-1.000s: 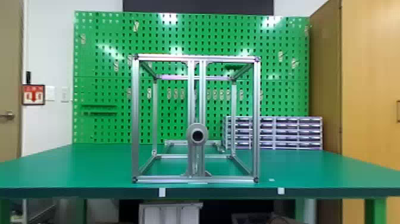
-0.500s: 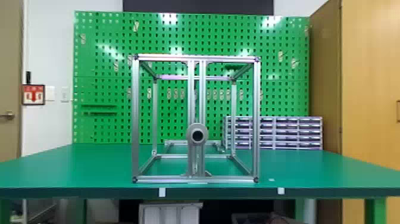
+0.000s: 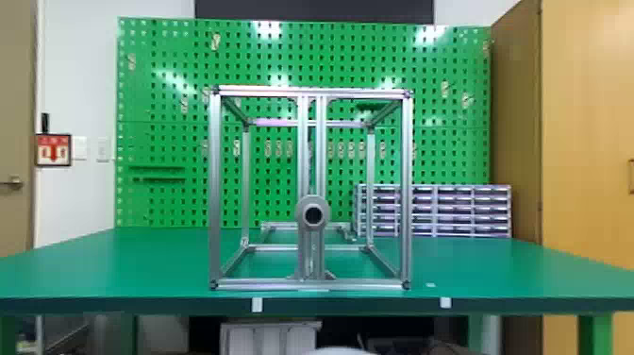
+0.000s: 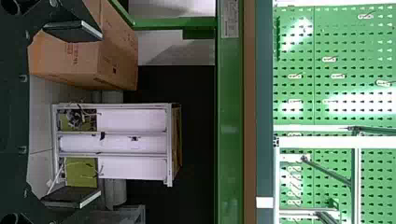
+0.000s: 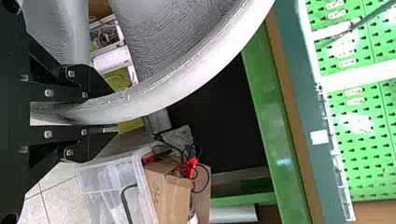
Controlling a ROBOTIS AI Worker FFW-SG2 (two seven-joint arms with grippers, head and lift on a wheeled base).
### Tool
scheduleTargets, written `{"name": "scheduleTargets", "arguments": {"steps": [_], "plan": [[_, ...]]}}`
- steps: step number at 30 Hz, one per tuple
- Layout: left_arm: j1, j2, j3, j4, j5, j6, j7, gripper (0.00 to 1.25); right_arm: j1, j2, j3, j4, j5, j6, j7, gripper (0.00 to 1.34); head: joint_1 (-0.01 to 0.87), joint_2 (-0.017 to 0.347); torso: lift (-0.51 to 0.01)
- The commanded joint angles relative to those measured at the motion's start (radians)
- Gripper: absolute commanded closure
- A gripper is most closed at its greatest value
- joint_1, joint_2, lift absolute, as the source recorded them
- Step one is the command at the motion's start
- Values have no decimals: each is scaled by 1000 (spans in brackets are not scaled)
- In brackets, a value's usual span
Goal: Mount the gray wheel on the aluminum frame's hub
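The aluminum frame [image 3: 215,189] stands on the green table, with its round gray hub [image 3: 305,203] facing me on the middle uprights. At the bottom edge of the head view peeks the curved top of the gray wheel [image 3: 335,351]. The right wrist view has my right gripper [image 5: 95,114] shut on the rim of the gray wheel [image 5: 187,77], which is held in front of the table edge. In the left wrist view my left gripper [image 4: 95,114] is wide open with nothing between its fingers, below table height and before the table.
The green table's front edge [image 3: 141,304] runs across, with a drawer unit [image 3: 453,210] at the back right and a pegboard [image 3: 160,94] behind. Under the table are a white shelf unit [image 4: 168,144], a cardboard box [image 4: 84,60] and a clear plastic bin [image 5: 112,186].
The top of the gray wheel has come into the head view at the bottom edge. The frame has not moved.
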Motion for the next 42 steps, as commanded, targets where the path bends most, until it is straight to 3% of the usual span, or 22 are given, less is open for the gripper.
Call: {"name": "scheduleTargets", "arguments": {"steps": [1, 14, 23, 36, 42], "plan": [[3, 0, 1, 0, 0, 0, 0, 121, -36, -3, 4, -62, -45, 86, -35, 1162, -5, 6, -499], [7, 2, 5, 0, 0, 0, 0, 121, -160, -3, 18, -219, -138, 345, -128, 1164, -5, 6, -499], [9, 5, -3, 0, 0, 10, 0, 121, -259, 2, 10, -309, -260, 491, -232, 1164, -5, 6, -499], [15, 20, -20, 0, 0, 27, 0, 121, -411, 34, 10, -335, -443, 597, -398, 1170, -5, 6, -499], [15, 26, -26, 0, 0, 33, 0, 121, -468, 39, 9, -335, -477, 618, -423, 1171, -5, 6, -499]]}}
